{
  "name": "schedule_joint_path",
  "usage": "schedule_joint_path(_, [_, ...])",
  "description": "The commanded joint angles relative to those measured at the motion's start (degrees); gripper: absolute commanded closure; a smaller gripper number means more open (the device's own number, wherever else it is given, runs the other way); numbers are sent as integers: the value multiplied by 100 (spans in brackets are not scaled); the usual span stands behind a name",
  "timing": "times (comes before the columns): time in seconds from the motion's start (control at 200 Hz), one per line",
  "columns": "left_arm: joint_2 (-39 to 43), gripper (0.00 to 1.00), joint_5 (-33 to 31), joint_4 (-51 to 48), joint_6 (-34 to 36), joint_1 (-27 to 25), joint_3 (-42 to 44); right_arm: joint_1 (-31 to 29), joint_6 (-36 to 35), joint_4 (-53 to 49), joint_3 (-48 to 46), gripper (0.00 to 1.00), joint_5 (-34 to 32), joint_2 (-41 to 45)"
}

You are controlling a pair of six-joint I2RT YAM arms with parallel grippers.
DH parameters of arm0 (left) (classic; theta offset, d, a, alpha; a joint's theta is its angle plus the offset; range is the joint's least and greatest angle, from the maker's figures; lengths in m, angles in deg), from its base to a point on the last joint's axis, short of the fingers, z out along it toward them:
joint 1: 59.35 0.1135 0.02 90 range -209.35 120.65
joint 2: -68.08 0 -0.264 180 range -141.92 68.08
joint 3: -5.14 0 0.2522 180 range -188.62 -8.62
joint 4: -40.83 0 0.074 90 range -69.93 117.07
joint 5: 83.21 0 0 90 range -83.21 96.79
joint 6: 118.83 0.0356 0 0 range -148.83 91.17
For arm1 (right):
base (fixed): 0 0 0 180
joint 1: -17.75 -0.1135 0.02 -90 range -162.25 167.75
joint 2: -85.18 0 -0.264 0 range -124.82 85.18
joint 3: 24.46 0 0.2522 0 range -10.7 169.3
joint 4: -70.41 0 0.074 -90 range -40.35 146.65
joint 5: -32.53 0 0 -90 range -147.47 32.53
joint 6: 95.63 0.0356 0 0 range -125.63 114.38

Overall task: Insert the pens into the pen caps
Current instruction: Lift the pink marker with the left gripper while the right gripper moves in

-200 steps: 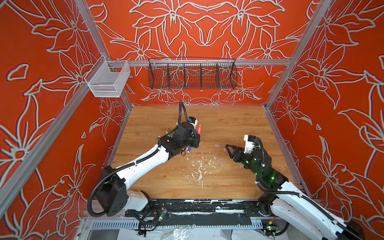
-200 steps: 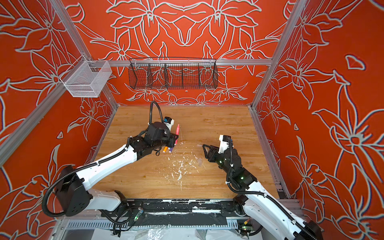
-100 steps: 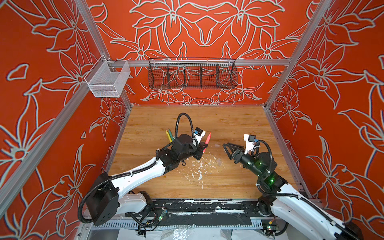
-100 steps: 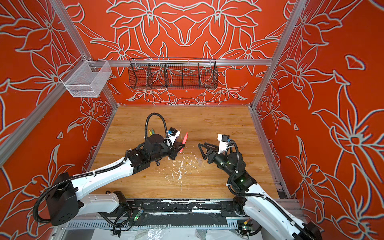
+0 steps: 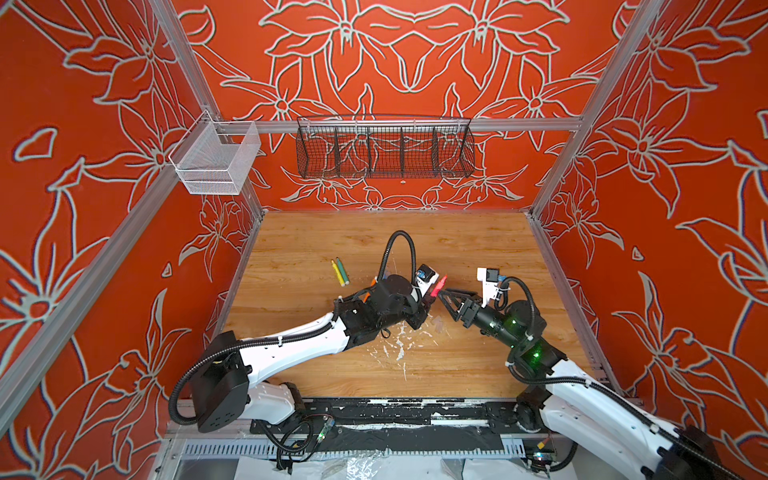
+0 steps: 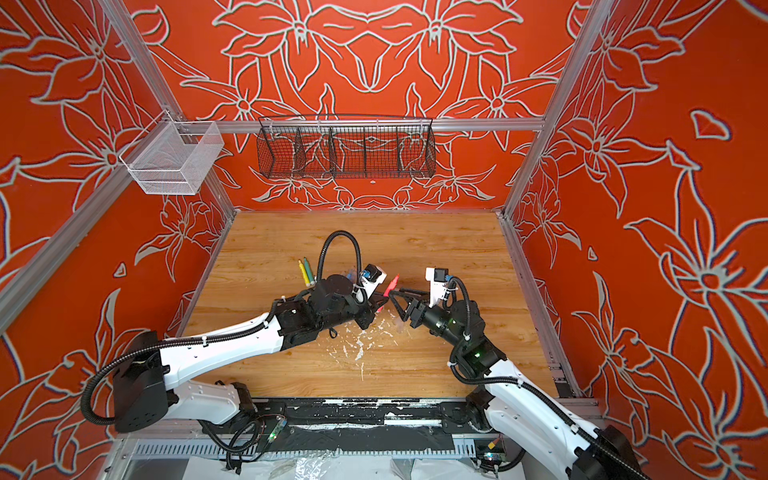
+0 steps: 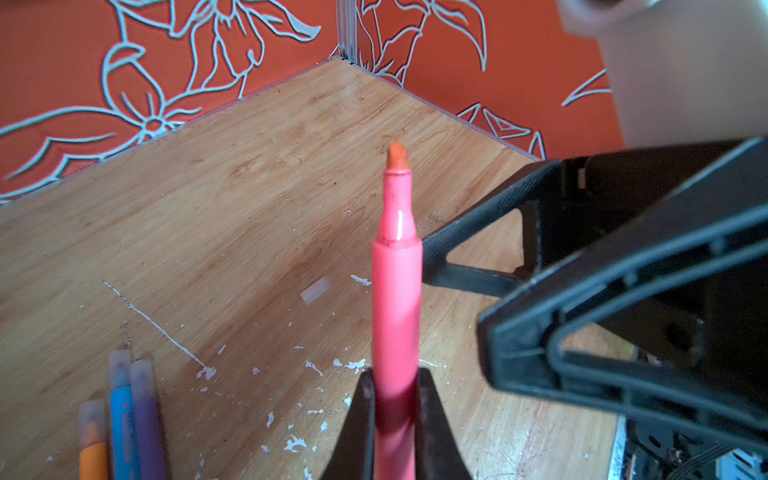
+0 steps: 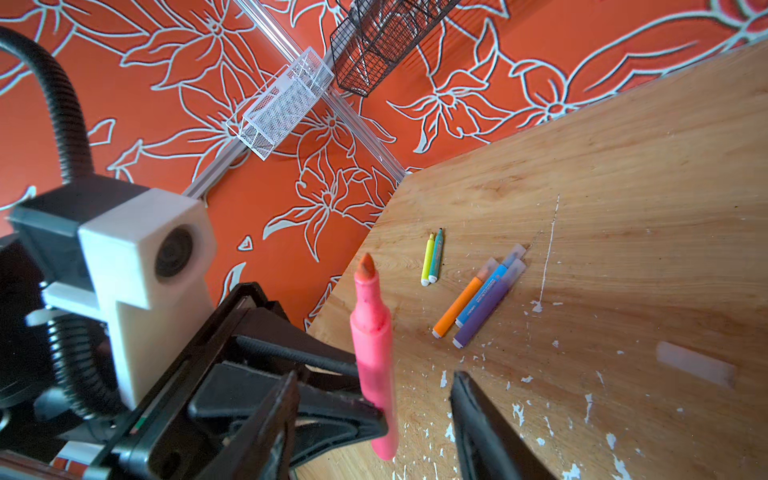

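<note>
Low centre of the left wrist view: your left hand (image 7: 394, 376) is clenched on the pink-red pen (image 7: 397, 282), bare tip pointing up. Your right hand (image 5: 445, 300) is released and empty, jaws apart just beside the barrel. My read: it needs a cap first. Fetch the clear cap (image 8: 696, 365) lying at right on the bench (image 8: 623, 187), grip it mouth outward, line it up with the tip and push straight. Further up, the orange pen (image 8: 457, 307), blue pen (image 8: 482, 295) and purple pen (image 8: 486, 313) lie side by side, capped. Beyond them are the yellow pen (image 8: 428, 259) and green pen (image 8: 436, 257), seemingly uncapped. The print on the blue and purple barrels is too small to read.
</note>
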Motion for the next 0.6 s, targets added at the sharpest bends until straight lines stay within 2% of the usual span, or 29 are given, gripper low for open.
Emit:
schedule_joint_path(0.0, [-265, 100, -285, -201, 336, -224, -269, 2, 58, 186, 171, 44, 108, -21])
schedule_joint_path(0.215, [-658, 100, -666, -356, 600, -550, -545, 0, 130, 177, 147, 58, 65, -30])
schedule_joint_path(0.58, [-361, 100, -778, -128, 490, -560, -321, 2, 107, 51, 153, 94, -71, -30])
schedule_joint_path(0.595, [-351, 97, -812, -117, 482, -559, -313, 8, 119, 59, 146, 95, -77, -38])
